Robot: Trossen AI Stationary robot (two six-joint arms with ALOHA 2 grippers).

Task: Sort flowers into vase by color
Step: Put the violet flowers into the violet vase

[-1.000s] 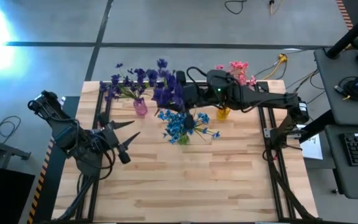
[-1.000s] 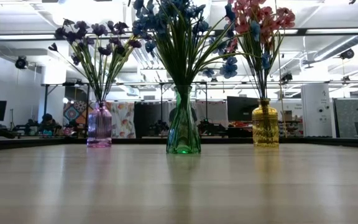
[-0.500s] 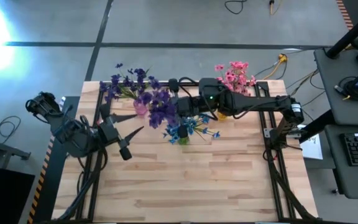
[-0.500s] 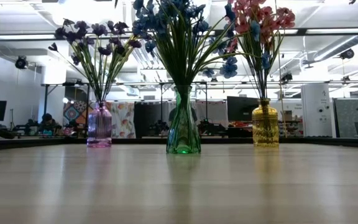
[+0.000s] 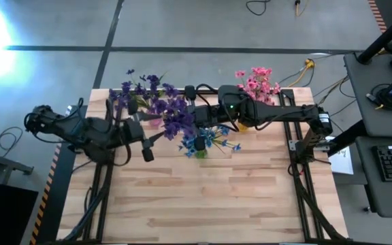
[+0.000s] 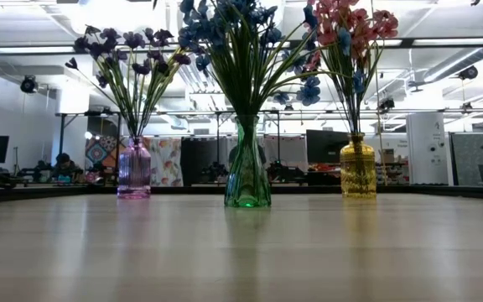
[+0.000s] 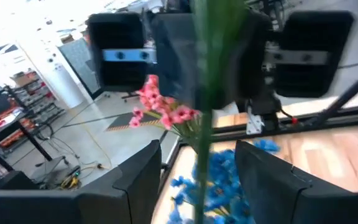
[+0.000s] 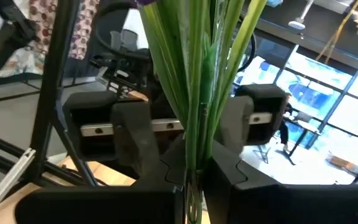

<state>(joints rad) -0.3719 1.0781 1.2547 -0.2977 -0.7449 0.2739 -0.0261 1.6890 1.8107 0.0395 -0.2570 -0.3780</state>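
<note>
The left arm has swung in from the left edge of the high view toward the centre. Its left claw (image 5: 146,144) now sits just left of the bunch of dark purple artificial blossoms on green stems (image 5: 175,116). In the earlier frames it hung lower left, well apart from the flowers.

In the left wrist view the left claw's fingers are spread, one each side of a thin green stem (image 7: 202,124). They look not yet closed on it.

The right claw (image 8: 191,171) is pressed together, pinching the gathered stems. It holds the purple bunch above the counter (image 5: 209,197) in the upper centre of the high view, between the small pink glass vase (image 6: 134,170) and the green glass vase of blue flowers (image 6: 247,168). One second ago the bunch was a little further back; over the last half second it has not moved.

My reading: a two-claw step is being set up, either a handover or steadying the stems, before the purple bunch goes into the pink vase with the other purple sprigs.

The amber glass vase of pink flowers (image 6: 358,170) is unchanged.
</note>
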